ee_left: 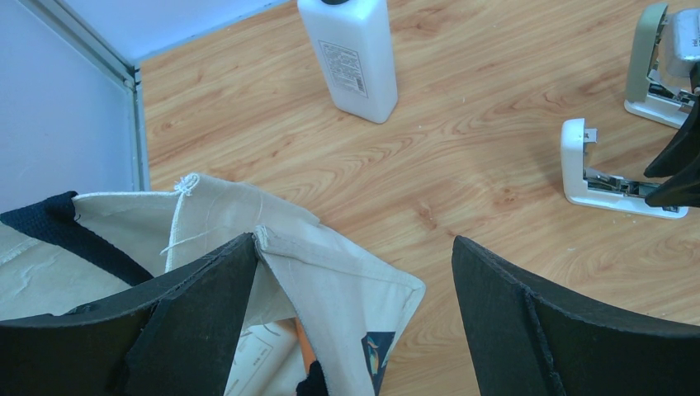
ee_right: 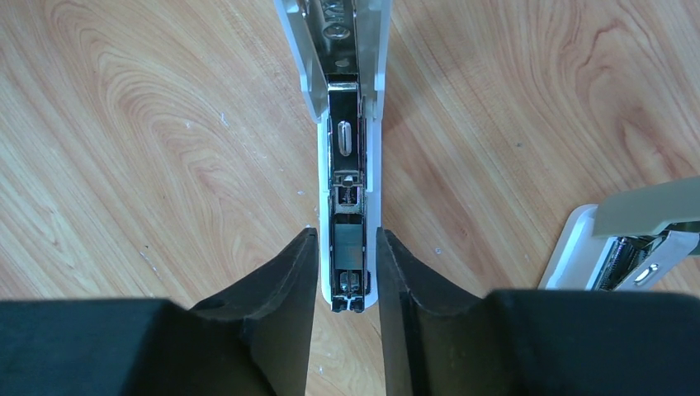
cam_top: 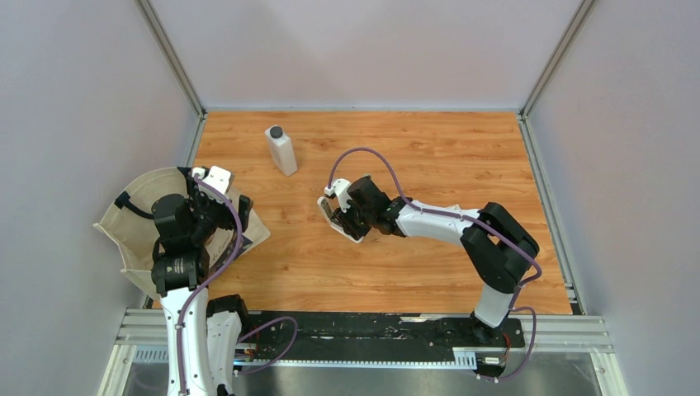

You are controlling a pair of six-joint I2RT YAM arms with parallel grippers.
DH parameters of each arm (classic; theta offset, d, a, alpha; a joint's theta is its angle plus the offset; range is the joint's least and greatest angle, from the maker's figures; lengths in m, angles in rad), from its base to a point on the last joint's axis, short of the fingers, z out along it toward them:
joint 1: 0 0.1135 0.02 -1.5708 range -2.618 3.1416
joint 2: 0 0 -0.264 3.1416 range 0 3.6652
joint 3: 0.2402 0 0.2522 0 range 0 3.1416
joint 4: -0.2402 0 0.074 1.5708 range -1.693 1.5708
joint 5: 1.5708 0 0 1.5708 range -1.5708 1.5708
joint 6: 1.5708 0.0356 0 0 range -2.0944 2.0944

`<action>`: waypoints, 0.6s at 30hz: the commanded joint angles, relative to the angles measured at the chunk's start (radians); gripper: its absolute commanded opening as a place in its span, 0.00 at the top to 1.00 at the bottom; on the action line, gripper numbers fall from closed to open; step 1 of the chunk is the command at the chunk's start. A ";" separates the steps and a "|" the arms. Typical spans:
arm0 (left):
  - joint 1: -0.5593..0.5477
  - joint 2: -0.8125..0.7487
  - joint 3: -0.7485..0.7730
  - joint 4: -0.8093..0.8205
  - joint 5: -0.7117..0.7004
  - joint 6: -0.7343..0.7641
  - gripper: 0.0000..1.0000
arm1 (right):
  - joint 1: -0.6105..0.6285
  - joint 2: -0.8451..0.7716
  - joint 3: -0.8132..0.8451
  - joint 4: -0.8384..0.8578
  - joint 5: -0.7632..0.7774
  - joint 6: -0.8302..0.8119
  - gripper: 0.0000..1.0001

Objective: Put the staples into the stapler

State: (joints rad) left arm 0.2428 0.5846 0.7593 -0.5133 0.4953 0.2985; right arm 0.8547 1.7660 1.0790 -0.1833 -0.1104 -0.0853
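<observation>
Right gripper (ee_right: 347, 239) narrowly parted astride opened white stapler (ee_right: 347, 140), grip unclear, staples (ee_right: 347, 244) look seated inside; left gripper (ee_left: 355, 243) wide, empty; next: retract, close top.

Pale booth, wood-grain table, soft even light.

On the top camera I see the table (cam_top: 429, 148), orange-brown wood grain, boxed in on three sides by plain pale grey panels: the back wall (cam_top: 363, 49), the left wall (cam_top: 74, 99) and the right wall (cam_top: 636, 124). Aluminium posts (cam_top: 171, 54) slant up from both back corners, and metal strips edge the table where it meets the walls. A ribbed aluminium rail (cam_top: 569, 334) runs along the near edge. Shadows are faint.
</observation>
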 commanded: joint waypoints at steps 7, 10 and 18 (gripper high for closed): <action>0.010 0.009 -0.015 -0.068 0.031 0.004 0.04 | -0.061 -0.108 0.048 -0.048 -0.070 -0.106 0.55; 0.010 0.006 -0.009 -0.079 0.071 0.004 0.04 | -0.109 -0.174 0.055 -0.102 -0.109 -0.178 0.49; -0.023 0.099 0.109 -0.149 0.178 0.002 0.04 | -0.301 -0.280 -0.022 -0.150 -0.097 -0.234 0.40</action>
State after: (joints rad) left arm 0.2428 0.6052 0.7876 -0.5495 0.5949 0.2989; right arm 0.6312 1.5173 1.0813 -0.3012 -0.2035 -0.2680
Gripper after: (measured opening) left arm 0.956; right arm 0.597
